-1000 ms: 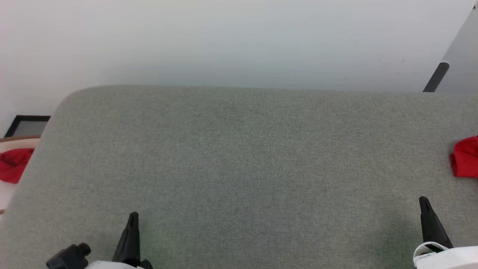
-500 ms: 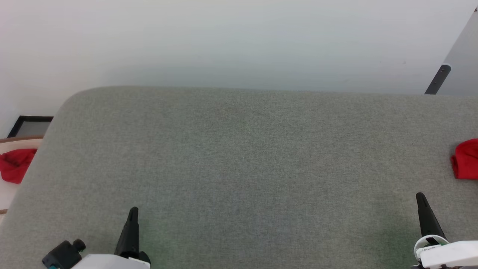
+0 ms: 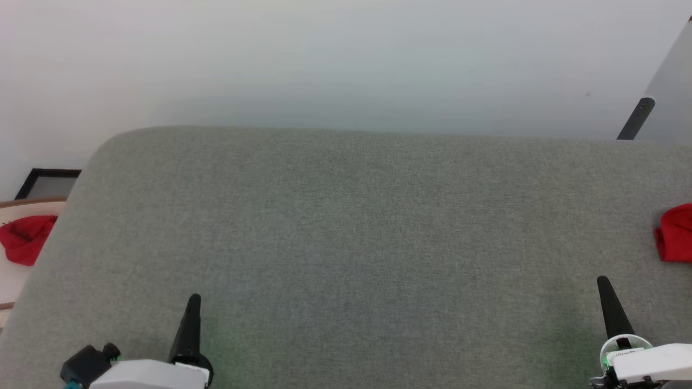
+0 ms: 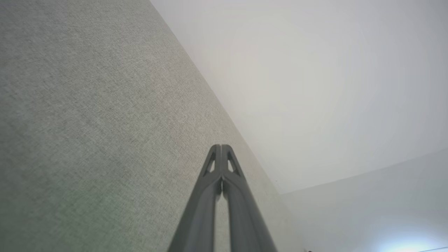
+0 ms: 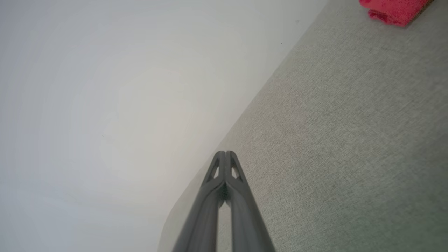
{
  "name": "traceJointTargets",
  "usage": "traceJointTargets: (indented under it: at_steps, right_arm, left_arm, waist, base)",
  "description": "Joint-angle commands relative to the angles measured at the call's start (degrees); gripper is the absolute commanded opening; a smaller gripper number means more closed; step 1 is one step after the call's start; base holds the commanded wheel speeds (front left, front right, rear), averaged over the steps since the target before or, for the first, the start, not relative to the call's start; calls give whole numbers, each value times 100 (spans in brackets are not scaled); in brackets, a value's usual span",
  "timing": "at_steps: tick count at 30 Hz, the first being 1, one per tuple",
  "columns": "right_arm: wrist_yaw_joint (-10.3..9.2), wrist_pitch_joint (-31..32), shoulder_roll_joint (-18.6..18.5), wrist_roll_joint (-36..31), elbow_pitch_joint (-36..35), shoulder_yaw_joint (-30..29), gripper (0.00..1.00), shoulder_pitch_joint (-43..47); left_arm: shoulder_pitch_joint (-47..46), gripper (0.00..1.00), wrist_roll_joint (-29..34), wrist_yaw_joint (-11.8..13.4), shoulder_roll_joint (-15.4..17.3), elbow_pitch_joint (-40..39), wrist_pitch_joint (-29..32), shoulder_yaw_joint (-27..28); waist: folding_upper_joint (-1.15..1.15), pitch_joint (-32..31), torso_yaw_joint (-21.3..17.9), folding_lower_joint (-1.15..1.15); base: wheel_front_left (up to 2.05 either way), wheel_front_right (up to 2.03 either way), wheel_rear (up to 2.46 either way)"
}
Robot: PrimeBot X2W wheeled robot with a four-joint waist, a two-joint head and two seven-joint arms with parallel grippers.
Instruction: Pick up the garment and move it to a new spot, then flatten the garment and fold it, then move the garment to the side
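Evenly woven grey cushion (image 3: 346, 227) under left gripper (image 4: 221, 147)

Padded top (image 3: 346, 216) centre; folded cloth (image 3: 676, 233) on its right edge (partly cropped); crumpled cloth (image 3: 24, 237) off its left edge.

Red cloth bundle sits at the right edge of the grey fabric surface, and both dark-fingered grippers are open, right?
No: both are shut. The wrist views show the left gripper and right gripper with fingers pressed together. The red cloth bundle does sit at the right edge of the grey fabric surface.
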Motion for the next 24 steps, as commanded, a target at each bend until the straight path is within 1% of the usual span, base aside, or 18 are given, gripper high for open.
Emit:
traceJointTargets:
  at_steps: [1,24]
  right_arm:
    - [-2,33,0,183,-20,-24,0,-108]
    - [-2,306,101,1310,162,-64,0,-270]
  left_arm:
    - [-123,0,-192,-52,8,-21,39,30]
    - [-346,0,-1449,-68,-36,147,380,130]
  waist:
    - [0,-5,5,0]
    - [0,-71,63,0]
  base:
    - [0,0,0]
    - [0,0,0]
